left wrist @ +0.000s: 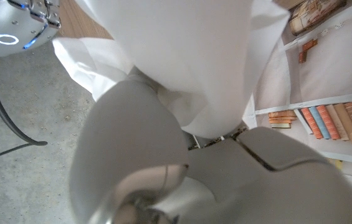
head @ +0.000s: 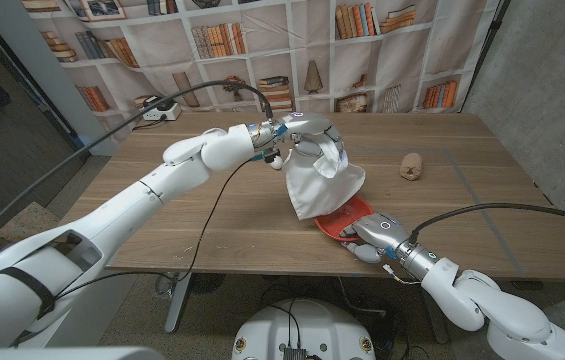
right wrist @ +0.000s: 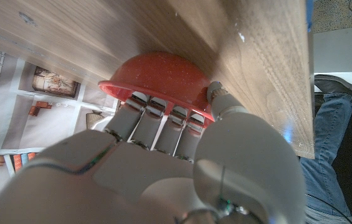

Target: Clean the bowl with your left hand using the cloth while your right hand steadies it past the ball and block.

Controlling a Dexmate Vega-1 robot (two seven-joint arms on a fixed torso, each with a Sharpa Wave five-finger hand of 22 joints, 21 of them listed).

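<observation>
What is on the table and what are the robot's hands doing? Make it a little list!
left hand: holds the white cloth up over the bowl
right hand: fingers grip the bowl's rim
red bowl: near the table's front edge, partly under the cloth
small brown thing: farther back, to the right
table: wooden

a wooden table (head: pixel 162 240) is standing in front of a backdrop (head: pixel 262 40) printed with bookshelves, which is hanging behind its far edge. a white power strip (head: pixel 157 113) is lying at the far left corner of the table, with a black cable trailing off it. a small brownish object (head: pixel 412 167) is sitting on the right part of the table; what it is cannot be told. a person's leg in jeans (right wrist: pixel 331 143) and a shoe (right wrist: pixel 337 84) are showing on the floor past the table's edge.
</observation>
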